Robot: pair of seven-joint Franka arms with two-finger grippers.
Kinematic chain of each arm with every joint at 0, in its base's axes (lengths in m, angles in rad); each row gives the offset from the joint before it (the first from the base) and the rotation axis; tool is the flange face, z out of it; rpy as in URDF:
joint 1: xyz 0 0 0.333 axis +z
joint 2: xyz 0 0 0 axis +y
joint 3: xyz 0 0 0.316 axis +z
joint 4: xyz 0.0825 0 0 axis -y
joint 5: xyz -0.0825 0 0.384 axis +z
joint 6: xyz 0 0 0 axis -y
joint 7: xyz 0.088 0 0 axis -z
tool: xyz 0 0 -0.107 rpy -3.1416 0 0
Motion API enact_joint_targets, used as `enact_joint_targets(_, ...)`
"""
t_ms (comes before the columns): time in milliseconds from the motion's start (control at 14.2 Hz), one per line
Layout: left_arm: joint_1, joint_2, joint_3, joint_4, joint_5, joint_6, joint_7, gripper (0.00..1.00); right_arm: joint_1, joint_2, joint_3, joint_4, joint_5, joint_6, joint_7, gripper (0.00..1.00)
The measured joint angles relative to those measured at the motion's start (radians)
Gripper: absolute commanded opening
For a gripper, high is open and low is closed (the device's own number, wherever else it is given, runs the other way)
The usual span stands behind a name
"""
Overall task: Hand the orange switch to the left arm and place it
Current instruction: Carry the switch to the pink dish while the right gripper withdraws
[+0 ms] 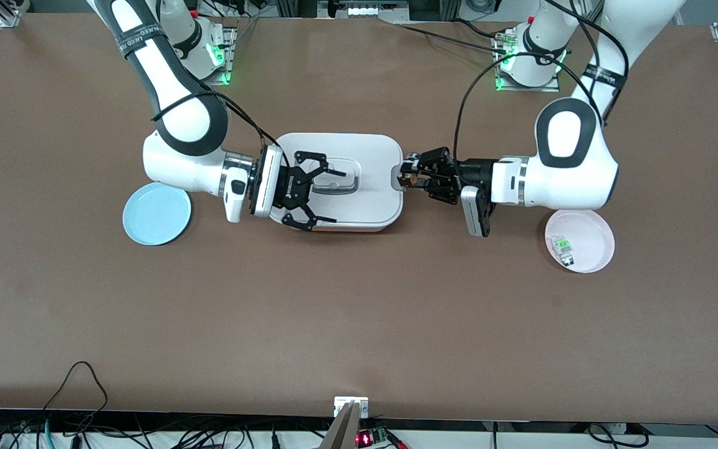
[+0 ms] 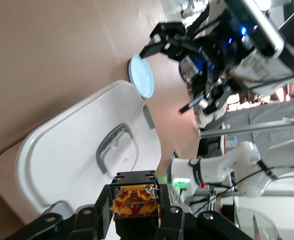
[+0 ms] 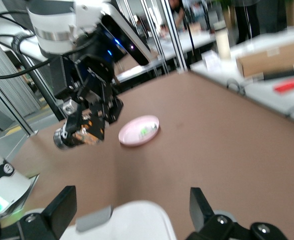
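The orange switch (image 1: 406, 180) is gripped in my left gripper (image 1: 409, 173), which is shut on it and hangs just off the end of the box (image 1: 365, 156) toward the left arm. In the left wrist view the switch (image 2: 135, 204) shows its orange face between the black fingers (image 2: 169, 215), with the white box (image 2: 62, 155) under it. My right gripper (image 1: 310, 191) is open over the box lid, near its grey handle (image 1: 341, 182), and holds nothing. The right wrist view shows that gripper (image 3: 132, 206) wide open above the box (image 3: 139, 222), facing the left gripper (image 3: 82, 131) and its switch.
A light blue plate (image 1: 156, 214) lies on the table beside the right arm's wrist. A pink plate (image 1: 589, 232) with a small clear, green-topped part (image 1: 562, 246) lies under the left arm's forearm. Brown table surface stretches toward the front camera.
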Motion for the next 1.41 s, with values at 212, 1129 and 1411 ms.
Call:
enact_joint_targets(212,0.017,0.029,0.000,0.049,0.200,-0.052,0.002,0.00,-0.004,-0.033,-0.040,0.003,-0.199,-0.001,0.313,1.00)
enact_joint_targets(1129,0.137,0.048,0.003,0.162,0.956,-0.241,0.210,0.00,-0.057,-0.150,-0.272,0.026,-1.269,-0.300,1.374,1.00)
enact_joint_targets(1411,0.226,0.110,0.008,0.164,1.189,-0.233,0.360,0.00,-0.049,-0.178,-0.269,0.175,-1.398,-0.569,1.666,1.00)
